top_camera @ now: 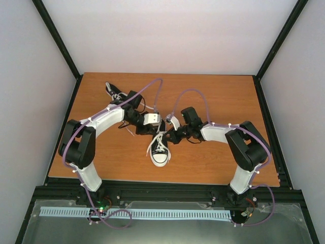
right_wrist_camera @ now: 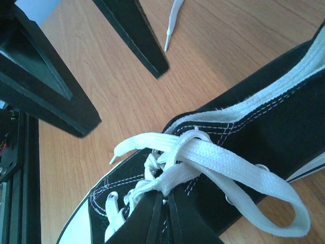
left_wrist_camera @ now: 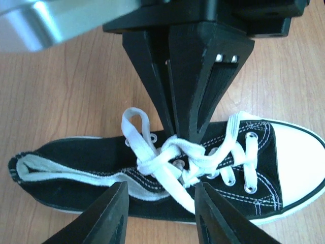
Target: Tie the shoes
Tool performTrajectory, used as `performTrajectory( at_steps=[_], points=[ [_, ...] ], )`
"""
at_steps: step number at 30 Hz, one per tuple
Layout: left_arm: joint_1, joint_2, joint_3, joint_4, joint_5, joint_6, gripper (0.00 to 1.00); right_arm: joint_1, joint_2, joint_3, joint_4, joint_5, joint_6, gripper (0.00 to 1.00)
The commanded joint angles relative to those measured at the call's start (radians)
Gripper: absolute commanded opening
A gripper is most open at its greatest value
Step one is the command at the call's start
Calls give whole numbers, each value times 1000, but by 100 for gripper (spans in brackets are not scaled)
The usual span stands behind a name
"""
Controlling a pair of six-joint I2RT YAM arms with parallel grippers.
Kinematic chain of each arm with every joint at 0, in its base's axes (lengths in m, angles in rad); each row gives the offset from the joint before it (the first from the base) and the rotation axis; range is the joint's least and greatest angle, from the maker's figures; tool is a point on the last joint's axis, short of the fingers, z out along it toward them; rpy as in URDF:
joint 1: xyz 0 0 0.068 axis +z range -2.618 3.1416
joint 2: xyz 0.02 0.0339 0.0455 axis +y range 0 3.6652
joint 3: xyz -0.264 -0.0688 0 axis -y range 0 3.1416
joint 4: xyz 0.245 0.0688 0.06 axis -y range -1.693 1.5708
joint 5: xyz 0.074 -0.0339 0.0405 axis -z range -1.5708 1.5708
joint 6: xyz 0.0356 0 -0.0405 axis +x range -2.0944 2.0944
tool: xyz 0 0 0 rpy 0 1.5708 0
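One black shoe (top_camera: 160,151) with a white toe cap lies mid-table, toe toward the arms; in the left wrist view the shoe (left_wrist_camera: 66,173) sits upright. Its white laces (left_wrist_camera: 170,158) are crossed in a loose knot with a loop (left_wrist_camera: 133,122) standing up. My right gripper (right_wrist_camera: 167,197) is shut on a lace strand (right_wrist_camera: 203,170) at the knot and shows from above as the right gripper (left_wrist_camera: 180,134). My left gripper (left_wrist_camera: 162,206) hovers open over the knot, and one strand runs toward its right finger (left_wrist_camera: 218,213). The other shoe (top_camera: 116,93) lies at the back left.
A loose lace end (right_wrist_camera: 170,23) rests on the wooden table (top_camera: 218,96) beyond the left gripper's fingers (right_wrist_camera: 137,35). Both arms meet over the table's middle, with purple cables (top_camera: 195,92) looping above them. The black frame rail (right_wrist_camera: 23,168) runs along the near edge.
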Motion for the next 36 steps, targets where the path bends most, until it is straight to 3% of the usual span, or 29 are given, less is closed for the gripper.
performTrajectory(
  at_steps=[1,7,12,18,28,36],
  points=[
    [-31,47,72,-13,36,8,40,-4,-26,30,-18,0,-27,4],
    [-32,137,221,-68,95,-137,32,-4,-7,27,-34,1,-23,4],
    [-31,91,144,37,99,-273,27,0,-3,-19,-1,-8,11,4],
    [-45,102,85,99,-1,-369,27,10,20,-15,0,-2,20,3],
    [-48,52,-6,114,-16,-283,33,10,44,15,-19,-5,28,4],
    [-60,-54,-44,112,-39,-166,27,10,22,44,-104,45,50,5]
  ],
)
